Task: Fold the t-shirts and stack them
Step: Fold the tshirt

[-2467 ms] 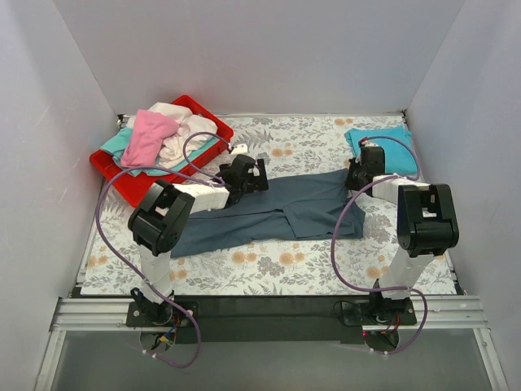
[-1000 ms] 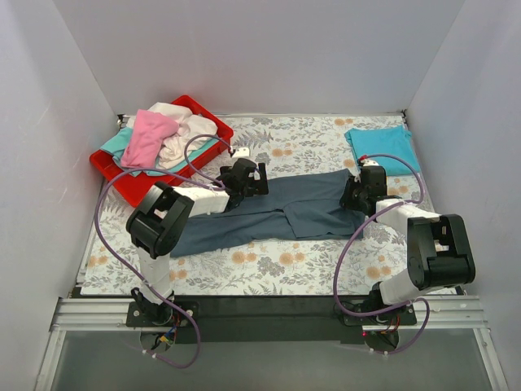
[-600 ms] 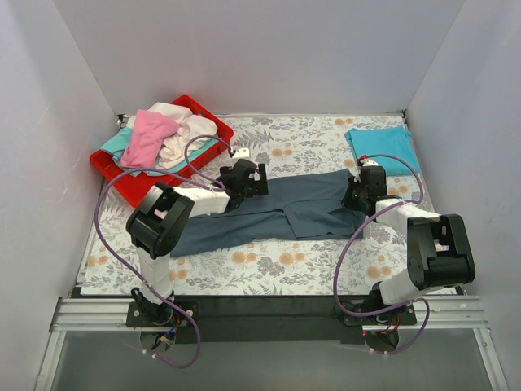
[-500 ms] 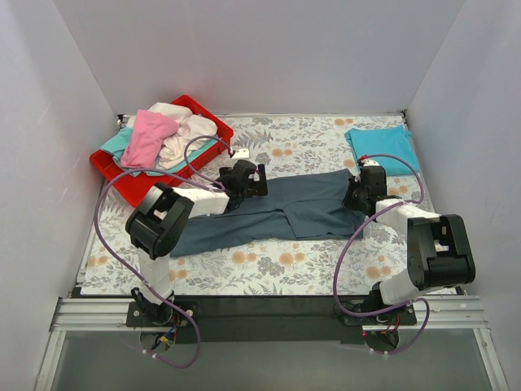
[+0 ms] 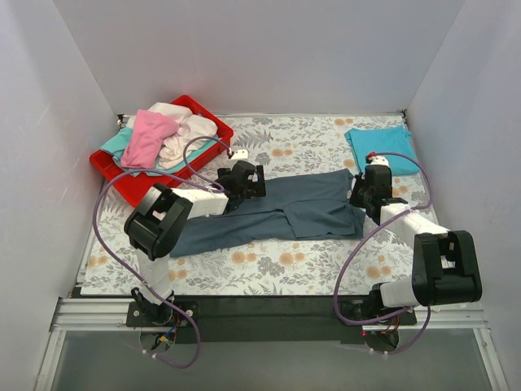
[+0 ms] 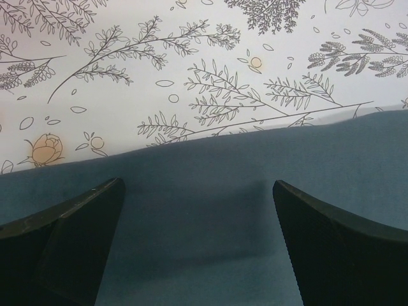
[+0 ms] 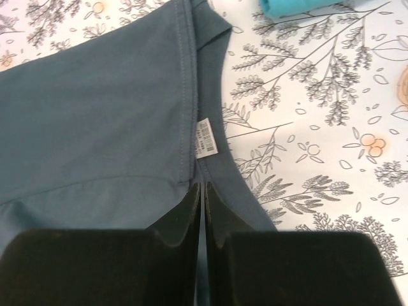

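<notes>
A slate grey-blue t-shirt (image 5: 277,210) lies spread across the middle of the table. My left gripper (image 5: 245,178) hovers at its far edge, wide open; in the left wrist view its dark fingertips (image 6: 108,191) straddle bare grey-blue cloth (image 6: 204,217). My right gripper (image 5: 364,194) is at the shirt's right end. In the right wrist view it (image 7: 201,187) is shut, tips pinched together on the collar seam just below the white label (image 7: 206,137). A folded turquoise t-shirt (image 5: 383,147) lies at the back right. Pink (image 5: 149,136), cream-white (image 5: 189,130) and teal (image 5: 116,144) shirts are heaped at the back left.
The heap sits in a red plastic tray (image 5: 122,183) at the back left. A floral-patterned cover (image 5: 285,265) spreads over the table, and white walls close in three sides. The turquoise shirt's edge (image 7: 290,6) shows at the top of the right wrist view.
My right gripper's jaws have closed at the collar, and the right arm's elbow has swung down and to the right. The left gripper stays open in place.
</notes>
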